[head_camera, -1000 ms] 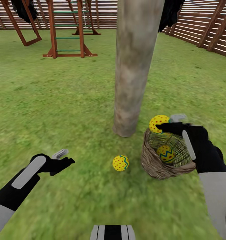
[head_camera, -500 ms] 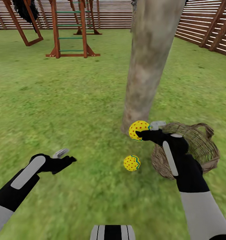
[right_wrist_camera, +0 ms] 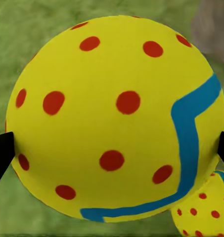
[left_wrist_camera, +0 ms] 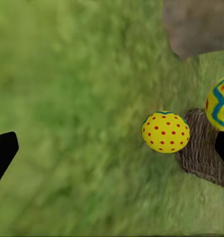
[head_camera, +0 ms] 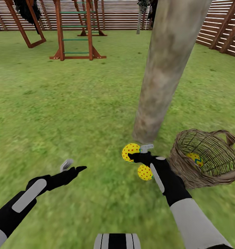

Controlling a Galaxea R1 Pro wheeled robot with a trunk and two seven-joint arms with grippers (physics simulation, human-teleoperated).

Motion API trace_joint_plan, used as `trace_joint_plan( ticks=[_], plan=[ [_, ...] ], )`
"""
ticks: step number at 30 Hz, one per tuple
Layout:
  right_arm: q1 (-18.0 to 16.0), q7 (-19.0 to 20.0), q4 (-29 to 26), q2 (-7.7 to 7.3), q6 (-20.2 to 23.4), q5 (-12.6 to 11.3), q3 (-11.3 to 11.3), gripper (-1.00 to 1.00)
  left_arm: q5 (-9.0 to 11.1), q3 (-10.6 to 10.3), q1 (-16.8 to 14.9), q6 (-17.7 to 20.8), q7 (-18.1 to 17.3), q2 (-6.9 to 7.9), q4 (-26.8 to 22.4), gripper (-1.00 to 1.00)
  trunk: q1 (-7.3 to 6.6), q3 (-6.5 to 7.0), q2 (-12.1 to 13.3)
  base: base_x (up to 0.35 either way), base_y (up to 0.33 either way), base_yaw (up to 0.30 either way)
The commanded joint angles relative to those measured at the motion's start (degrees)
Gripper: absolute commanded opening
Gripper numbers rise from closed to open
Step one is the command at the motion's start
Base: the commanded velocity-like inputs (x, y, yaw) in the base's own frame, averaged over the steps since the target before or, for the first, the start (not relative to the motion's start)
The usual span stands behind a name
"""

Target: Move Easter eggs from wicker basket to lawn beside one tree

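One yellow, red-dotted Easter egg (head_camera: 130,152) was held just above the lawn (head_camera: 62,114) at the tree (head_camera: 165,69) base. A second egg (head_camera: 144,172) lay directly at its 5 o'clock. The third egg (head_camera: 195,159) remained inside the upright wicker basket (head_camera: 207,166), at the tree's 4 o'clock.

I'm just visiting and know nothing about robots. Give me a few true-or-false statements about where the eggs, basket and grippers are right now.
1. The right gripper holds an Easter egg. True.
2. All three eggs are out of the wicker basket. False: one egg is inside it.
3. An egg lies on the lawn near the tree trunk. True.
4. The left gripper carries an egg. False: it is open and empty.
5. The basket stands upright. True: its opening faces up.
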Motion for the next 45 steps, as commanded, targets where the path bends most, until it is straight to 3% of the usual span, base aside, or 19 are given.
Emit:
trace_joint_plan(
  ticks=[1,3,11,26,33,34,36,45],
  plan=[
    [0.16,-0.04,4.62,0.20,-3.08,-0.52,0.30,-1.00,0.47,-0.42,-0.03,0.00,-1.19,0.08,0.09,1.00,0.01,-0.04,-0.02,0.106,0.030,0.000],
    [0.32,0.53,6.62,0.43,-7.09,-0.76,1.93,-1.00,0.51,-0.60,-0.01,-0.02,-1.79,0.06,0.21,1.00,0.01,-0.04,-0.02,0.038,0.011,0.000],
    [0.44,1.22,11.84,2.63,-10.05,-1.72,2.82,-1.00,0.49,-2.10,0.96,-0.02,-1.92,0.01,2.29,1.00,0.01,-0.04,-0.02,0.003,0.001,0.000],
    [0.73,1.01,13.16,2.51,-10.19,-1.33,2.71,-1.00,0.66,-3.01,1.12,-0.02,-1.88,-0.06,2.43,1.00,0.01,-0.04,-0.02,0.064,0.000,0.000],
    [0.97,0.97,15.31,2.40,-12.99,-1.21,2.72,-1.00,0.68,-3.82,1.12,-0.02,-1.78,-0.17,2.85,1.00,0.01,-0.04,-0.02,0.115,0.000,0.000],
    [1.02,0.99,15.66,2.39,-13.12,-1.20,2.76,-1.00,0.67,-4.14,1.12,-0.02,-1.74,-0.34,2.94,1.00,0.01,-0.04,-0.02,0.077,0.000,0.000],
    [1.06,1.01,16.96,2.49,-14.82,-1.05,2.81,-1.00,0.60,-4.38,1.12,-0.02,-1.64,-2.13,3.00,1.00,0.01,-0.04,-0.02,0.017,0.000,0.000],
    [1.06,0.99,17.38,2.57,-15.24,-1.01,2.81,-1.00,0.59,-4.40,1.12,-0.01,-1.62,-2.62,3.80,1.00,0.01,-0.04,-0.02,0.016,0.000,0.000]
  ],
)
